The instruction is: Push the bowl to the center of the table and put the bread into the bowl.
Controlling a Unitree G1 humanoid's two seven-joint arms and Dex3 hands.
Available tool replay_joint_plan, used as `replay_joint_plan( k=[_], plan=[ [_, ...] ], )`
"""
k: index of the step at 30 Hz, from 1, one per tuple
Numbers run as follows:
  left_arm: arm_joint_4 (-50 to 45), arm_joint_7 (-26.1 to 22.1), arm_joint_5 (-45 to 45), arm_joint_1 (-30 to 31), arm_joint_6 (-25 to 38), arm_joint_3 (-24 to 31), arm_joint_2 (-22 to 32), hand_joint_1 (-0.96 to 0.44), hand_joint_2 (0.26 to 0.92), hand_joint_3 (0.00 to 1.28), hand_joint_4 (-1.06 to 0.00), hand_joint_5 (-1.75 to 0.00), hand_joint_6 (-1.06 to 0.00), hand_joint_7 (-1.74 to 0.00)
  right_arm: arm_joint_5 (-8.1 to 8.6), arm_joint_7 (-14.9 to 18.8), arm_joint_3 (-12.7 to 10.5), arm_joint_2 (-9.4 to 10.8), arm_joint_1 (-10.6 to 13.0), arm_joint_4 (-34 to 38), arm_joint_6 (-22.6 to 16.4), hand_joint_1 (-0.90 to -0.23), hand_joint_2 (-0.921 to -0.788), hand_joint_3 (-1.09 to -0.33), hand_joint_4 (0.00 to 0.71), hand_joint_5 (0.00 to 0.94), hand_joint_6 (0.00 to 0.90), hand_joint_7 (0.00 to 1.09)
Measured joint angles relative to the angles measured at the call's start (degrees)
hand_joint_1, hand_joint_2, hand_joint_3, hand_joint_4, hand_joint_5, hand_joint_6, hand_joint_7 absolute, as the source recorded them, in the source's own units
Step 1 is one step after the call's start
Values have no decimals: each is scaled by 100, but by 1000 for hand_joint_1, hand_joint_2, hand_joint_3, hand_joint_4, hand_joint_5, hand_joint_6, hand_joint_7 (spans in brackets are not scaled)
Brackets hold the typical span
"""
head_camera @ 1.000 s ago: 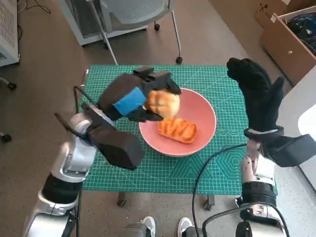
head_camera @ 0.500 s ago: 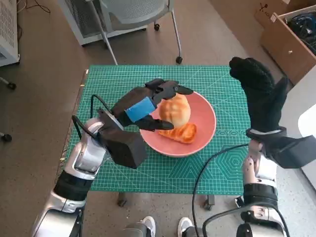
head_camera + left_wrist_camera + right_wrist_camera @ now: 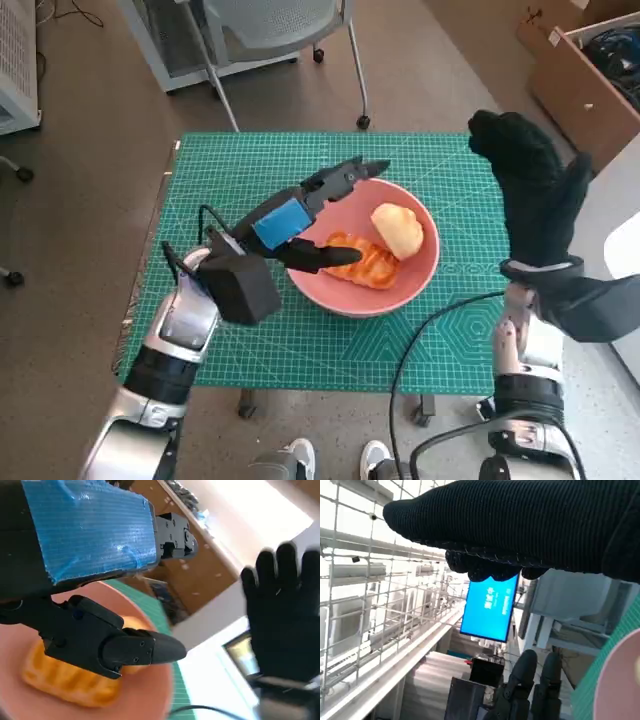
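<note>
The left hand (image 3: 305,215) hangs over the near-left rim of the pink bowl (image 3: 420,275), its fingers spread and holding nothing; the upper ones point out across the bowl toward the far side, and the lower one lies low over the flat, striped pastry (image 3: 362,260). From the left wrist view the same hand (image 3: 95,580) shows its blue-taped back and a dark fingertip (image 3: 150,650) just above the pastry (image 3: 65,680), with the bowl's (image 3: 155,700) pink inside beneath.

The bowl sits about the middle of the green cutting mat (image 3: 230,170) that covers the bench. Inside it lie two pieces: the striped pastry on the left part of the floor, and the round, pale bread roll (image 3: 398,230) on the right side, leaning against the wall. The roll and the pastry lie just beside each other; I cannot tell whether they touch. The left hand is clear of the roll.

The right hand (image 3: 532,195), in its black knitted glove, is raised upright off the right edge of the bench, fingers up and loosely together, gripping nothing and well apart from the bowl. In the right wrist view the glove (image 3: 530,525) fills the top.

An office chair (image 3: 270,25) stands on the floor beyond the bench, and a cardboard box (image 3: 585,70) sits off to the far right.
</note>
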Motion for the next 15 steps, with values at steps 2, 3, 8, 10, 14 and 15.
replay_joint_plan(
  k=[2,3,8,10,14,15],
  plan=[
    [56,-54,-171,-2,-72,96,-51,-786,921,452,1,1,-11,-249,1,-26,-2,-6,2,-74,48,-595,-921,-777,216,4,48,397],
    [80,-70,-248,-4,-112,144,-78,-782,921,454,1,1,-10,-250,1,-45,-3,-8,3,-112,69,-596,-921,-775,217,4,48,400],
    [39,-60,-600,-3,-207,417,-228,-757,921,465,1,1,-2,-253,0,-130,1,-10,3,-368,227,-602,-921,-769,218,4,47,409],
    [-35,10,-715,-2,-235,530,-300,-748,921,474,1,1,-1,-248,-4,-184,7,-11,3,-490,290,-597,-921,-768,219,4,50,414],
    [-178,144,-935,-3,-333,728,-439,-721,921,492,1,1,1,-268,-12,-274,21,-14,-7,-710,396,-597,-921,-757,221,4,61,428],
    [-214,166,-1016,-3,-348,776,-475,-714,921,482,-1,0,1,-277,-12,-290,27,-20,-15,-747,423,-600,-921,-753,221,5,63,431]
  ],
)
